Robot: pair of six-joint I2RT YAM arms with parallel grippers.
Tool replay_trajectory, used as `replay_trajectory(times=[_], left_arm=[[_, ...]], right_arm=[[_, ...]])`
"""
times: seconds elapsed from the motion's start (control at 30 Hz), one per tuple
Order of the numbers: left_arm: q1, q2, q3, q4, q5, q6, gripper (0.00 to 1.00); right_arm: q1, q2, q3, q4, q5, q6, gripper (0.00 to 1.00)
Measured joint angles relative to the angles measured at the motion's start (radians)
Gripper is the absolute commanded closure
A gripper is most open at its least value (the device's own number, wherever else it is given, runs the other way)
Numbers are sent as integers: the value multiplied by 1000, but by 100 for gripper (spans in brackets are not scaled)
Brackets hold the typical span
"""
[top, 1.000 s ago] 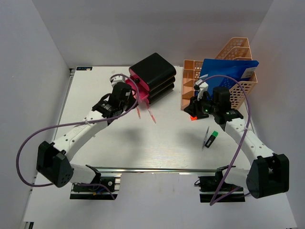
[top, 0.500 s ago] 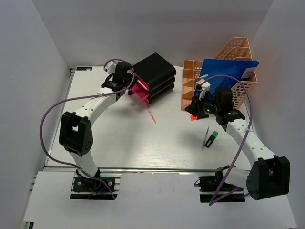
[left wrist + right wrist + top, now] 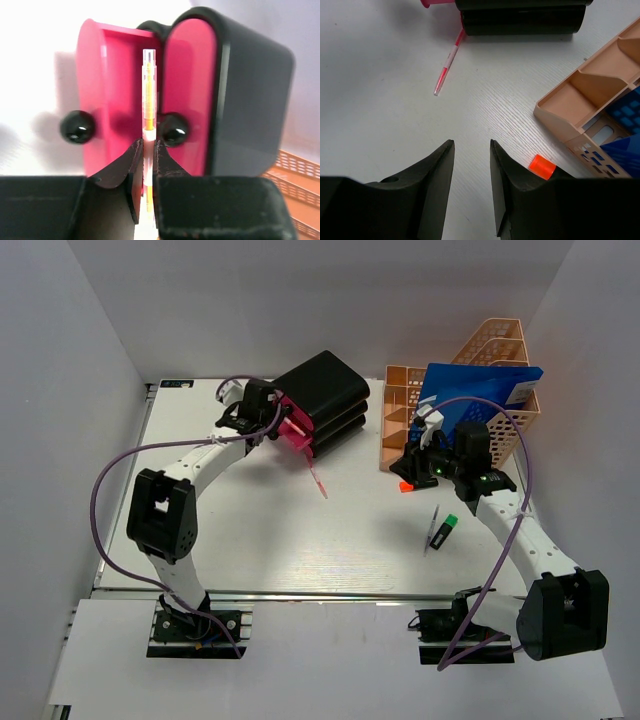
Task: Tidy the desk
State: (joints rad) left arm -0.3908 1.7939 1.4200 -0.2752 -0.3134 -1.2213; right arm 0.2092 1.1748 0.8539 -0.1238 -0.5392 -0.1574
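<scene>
Pen [image 3: 148, 95] tail hidden, apparently inside left gripper [image 3: 146, 146].

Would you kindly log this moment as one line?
left gripper: jaws shut on pen at open pink drawer | right gripper: jaws open over desk, orange cap beside

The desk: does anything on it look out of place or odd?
Yes. A pink pen lies loose on the desk before the drawer box, a green marker lies beside a thin pen further right, and a black marker with an orange cap lies by the rack.

The worktop [image 3: 260, 540] is a flat white rectangle with a matte surface. A silver rail [image 3: 330, 595] runs along its near edge.
</scene>
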Motion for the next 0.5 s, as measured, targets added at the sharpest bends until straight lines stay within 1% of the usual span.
replay_trajectory(times=[0.1, 0.3, 0.47, 0.5], left_arm=[[7, 0, -23, -3, 4, 0, 100], [19, 2, -22, 17, 7, -13, 100], [23, 47, 19, 14, 6, -23, 100], [24, 58, 24, 16, 6, -25, 92]], right_arm=[[0, 0, 0, 0, -1, -2, 59], [-1, 0, 0, 0, -1, -3, 59], [-7, 0, 0, 0, -3, -4, 59], [-8, 0, 0, 0, -3, -4, 59]])
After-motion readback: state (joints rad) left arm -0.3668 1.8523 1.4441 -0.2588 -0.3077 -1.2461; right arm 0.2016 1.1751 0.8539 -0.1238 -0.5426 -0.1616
